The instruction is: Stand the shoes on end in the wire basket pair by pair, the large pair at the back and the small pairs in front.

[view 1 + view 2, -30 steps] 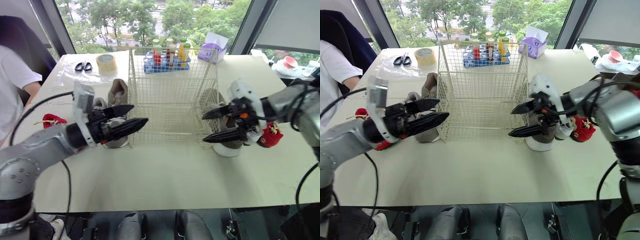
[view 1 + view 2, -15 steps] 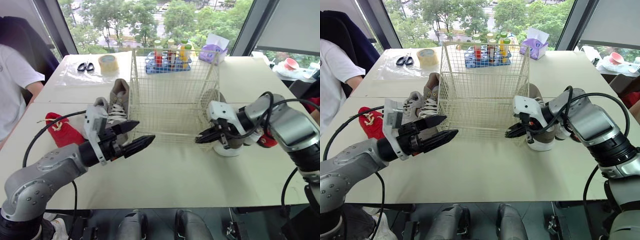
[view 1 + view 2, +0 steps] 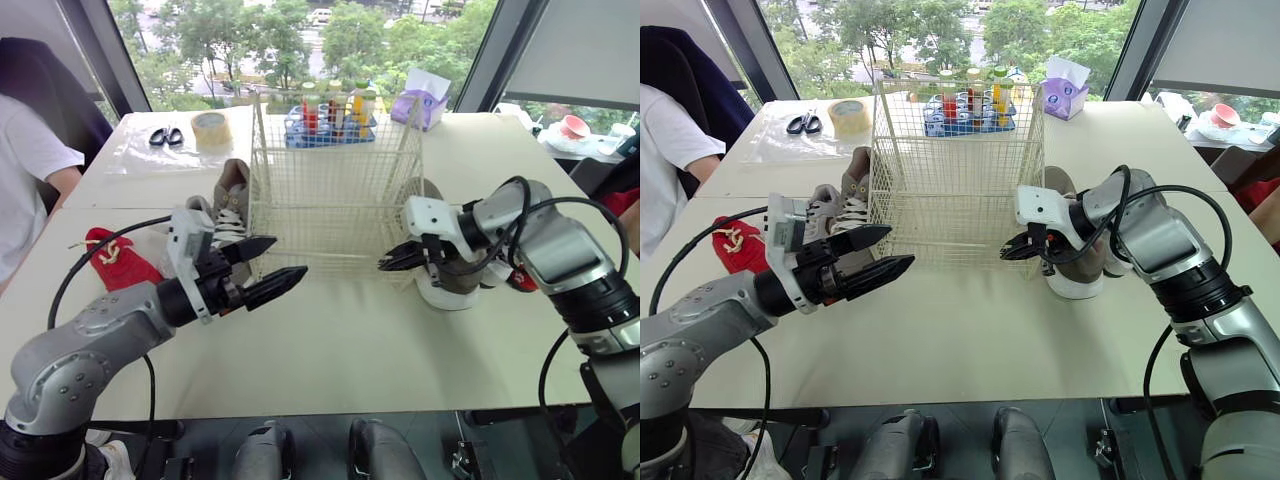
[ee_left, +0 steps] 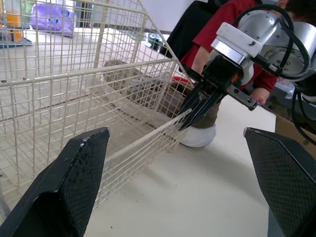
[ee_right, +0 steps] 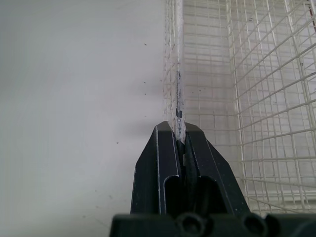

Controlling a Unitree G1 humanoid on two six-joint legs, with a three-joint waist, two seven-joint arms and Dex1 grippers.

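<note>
Plainly, on the table (image 3: 330,350) the empty wire basket (image 3: 330,235) stands with a grey shoe (image 3: 232,200) beside its left wall and a brown shoe (image 3: 447,282) by its right. The right gripper (image 3: 384,265) is clamped on the basket's low front-right wire, while the left gripper (image 3: 290,256) hangs spread. Any tug should be slow, keeping the base flat. The right wrist view shows the wire nipped between the fingers, which the eye views leave unsure.
</note>
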